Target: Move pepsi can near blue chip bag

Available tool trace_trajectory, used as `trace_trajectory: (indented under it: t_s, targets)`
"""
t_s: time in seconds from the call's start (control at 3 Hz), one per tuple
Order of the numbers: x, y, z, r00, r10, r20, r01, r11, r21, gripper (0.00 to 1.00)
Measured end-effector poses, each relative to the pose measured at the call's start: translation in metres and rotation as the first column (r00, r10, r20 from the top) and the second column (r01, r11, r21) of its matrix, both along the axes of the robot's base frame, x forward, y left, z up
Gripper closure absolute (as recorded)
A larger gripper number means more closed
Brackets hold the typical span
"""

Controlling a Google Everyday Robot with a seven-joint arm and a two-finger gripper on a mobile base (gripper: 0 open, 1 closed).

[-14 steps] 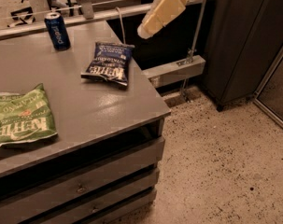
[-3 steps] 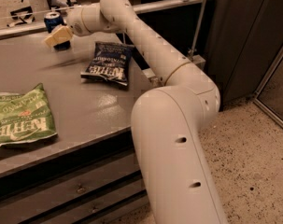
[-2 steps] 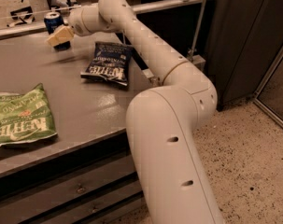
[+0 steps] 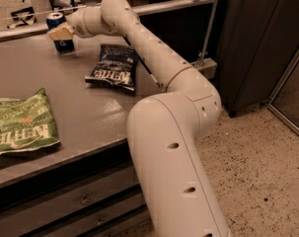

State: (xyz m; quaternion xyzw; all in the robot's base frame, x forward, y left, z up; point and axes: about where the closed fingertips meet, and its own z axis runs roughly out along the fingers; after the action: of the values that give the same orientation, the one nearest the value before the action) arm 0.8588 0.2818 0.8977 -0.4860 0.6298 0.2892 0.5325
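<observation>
The pepsi can (image 4: 64,45) stands upright at the far left of the grey table (image 4: 85,110), dark blue with a silver top. My gripper (image 4: 60,32) is at the can, its tan tip across the can's upper half and hiding part of it. The blue chip bag (image 4: 112,67) lies flat on the table to the right of the can and nearer to me, a short gap apart from it. My white arm reaches from the lower right over the table's right edge, passing just right of the bag.
A larger green chip bag (image 4: 21,125) lies at the table's front left. Drawers (image 4: 65,201) sit under the tabletop. A metal rail (image 4: 178,4) runs behind the table. A dark cabinet (image 4: 257,43) stands at the right on speckled floor (image 4: 267,181).
The arm, earlier off the table at the upper right, has reached across to the can. Over the last second it has barely moved. The can and both bags stay in place.
</observation>
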Motion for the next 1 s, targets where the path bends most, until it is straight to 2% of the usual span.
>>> trace_trajectory:
  t_s: [0.33,0.67,1.0]
  targets:
    - [-0.002,0.013,-0.001,0.9997,0.014,-0.020,-0.013,0.999,0.033,0.64]
    - [-0.011,0.006,0.012,0.9991,0.038,-0.018,-0.037,0.997,0.069,0.87]
    - [-0.036,-0.022,0.037,0.9968,0.079,0.012,-0.080,0.991,0.105,1.00]
